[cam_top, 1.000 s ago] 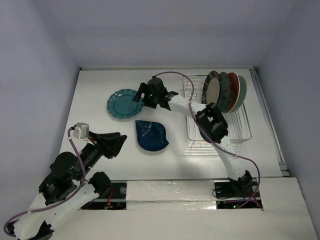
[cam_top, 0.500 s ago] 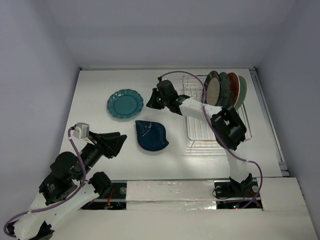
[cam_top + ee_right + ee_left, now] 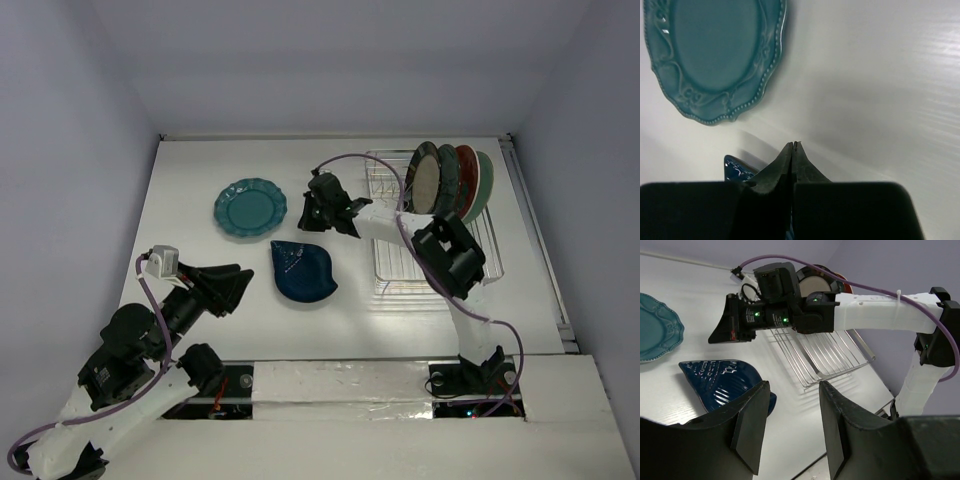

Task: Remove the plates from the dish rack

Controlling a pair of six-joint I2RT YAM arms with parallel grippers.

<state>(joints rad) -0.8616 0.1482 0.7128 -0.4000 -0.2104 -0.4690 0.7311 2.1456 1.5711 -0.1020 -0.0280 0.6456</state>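
A teal scalloped plate (image 3: 250, 208) (image 3: 715, 55) lies flat on the white table at the left. Just in front of it lies a dark blue leaf-shaped plate (image 3: 303, 272) (image 3: 722, 385). Several plates (image 3: 455, 180) stand upright at the far end of the silver wire dish rack (image 3: 470, 262) (image 3: 825, 355). My right gripper (image 3: 308, 220) (image 3: 794, 145) hovers shut and empty between the teal plate and the rack, just beyond the leaf plate. At the near left my left gripper (image 3: 238, 285) (image 3: 792, 385) is open with nothing between its fingers.
A purple cable (image 3: 360, 160) loops over the right arm near the rack. A metal rail (image 3: 540, 250) runs along the table's right edge. Grey walls close in the back and both sides.
My right gripper has shut from open and drawn back from the teal plate's edge, to the right and nearer. The left arm has not moved.
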